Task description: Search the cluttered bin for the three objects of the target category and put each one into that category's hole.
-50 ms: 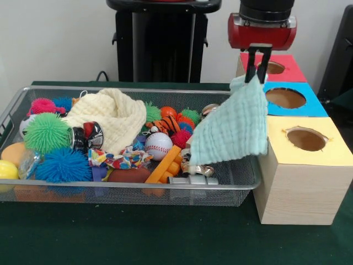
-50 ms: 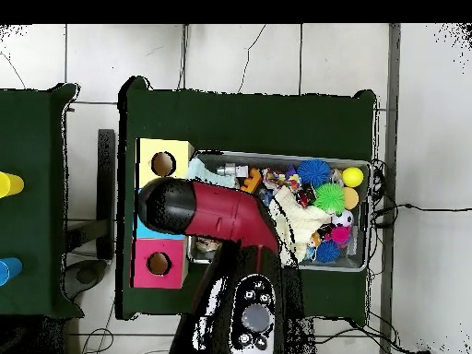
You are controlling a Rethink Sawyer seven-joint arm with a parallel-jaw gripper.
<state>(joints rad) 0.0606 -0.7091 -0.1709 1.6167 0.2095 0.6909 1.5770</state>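
Up above the right end of the wire bin (image 1: 16, 105), the claw (image 1: 258, 69) is clenched on the top corner of a pale green cloth (image 1: 234, 132), its two dark fingers (image 1: 251, 63) pinching the fabric so that the cloth hangs free, draped over the bin's right rim and reaching down toward the things inside. Just beside the claw, along the bin's right side, stands a row of wooden boxes with round holes in their tops: a red box (image 1: 289, 67) at the far end, a blue box (image 1: 300, 102) in the middle directly behind the hanging cloth, and a yellow box (image 1: 322, 146) nearest the front edge of the desk (image 1: 165, 237). The cloth's right edge hangs against the yellow box's upper corner. In the bin, under the cloth's lower edge, lie some metal pieces (image 1: 193, 179) and an orange block (image 1: 164, 168). Further left are a baseball (image 1: 158, 145), a striped tiger toy (image 1: 164, 125) and a patterned scrap of fabric (image 1: 121, 159). A cream cloth (image 1: 113, 116) is heaped near the bin's middle, and spiky balls in green (image 1: 47, 132), blue (image 1: 63, 164) and pink (image 1: 42, 105) fill the left end. From overhead, the red arm (image 2: 221, 212) covers the blue box.
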